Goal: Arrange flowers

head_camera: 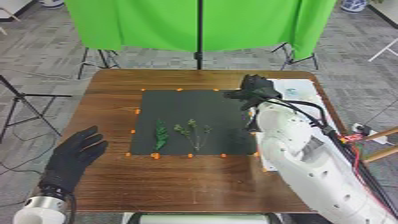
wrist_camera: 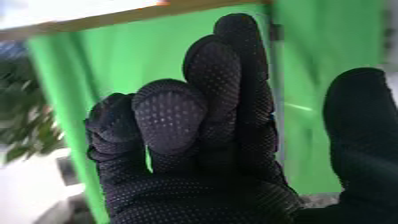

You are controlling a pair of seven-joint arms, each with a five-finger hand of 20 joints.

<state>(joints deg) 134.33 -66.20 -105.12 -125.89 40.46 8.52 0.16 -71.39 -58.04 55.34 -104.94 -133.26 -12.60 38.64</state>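
Sprig (head_camera: 193, 124) and leafy stem (head_camera: 161, 136), flat on dark mat (head_camera: 182, 102): probably light, limp and easily bruised, best pinched low down. Right hand (wrist_camera: 200, 192): empty, fingers loosely curled. Left hand (head_camera: 73, 159): likewise relaxed, empty.

The head view is taken from above the near side of the table (head_camera: 178, 187), facing forward and steeply down. Its distance is moderate: it covers the tabletop, the mat (head_camera: 182, 107), both arms entering from the bottom edge, and the floor (head_camera: 49, 52) and green cloth (head_camera: 151, 25) beyond. The right wrist view is taken from the right arm's wrist, at close range behind the right hand (head_camera: 259, 91). It faces along the fingers (wrist_camera: 169, 117) toward the cloth, with its frame tilted relative to the cloth's edge. Shared coverage: the right hand (wrist_camera: 213, 195) and the cloth, seen far off from the head and behind the glove from the wrist.
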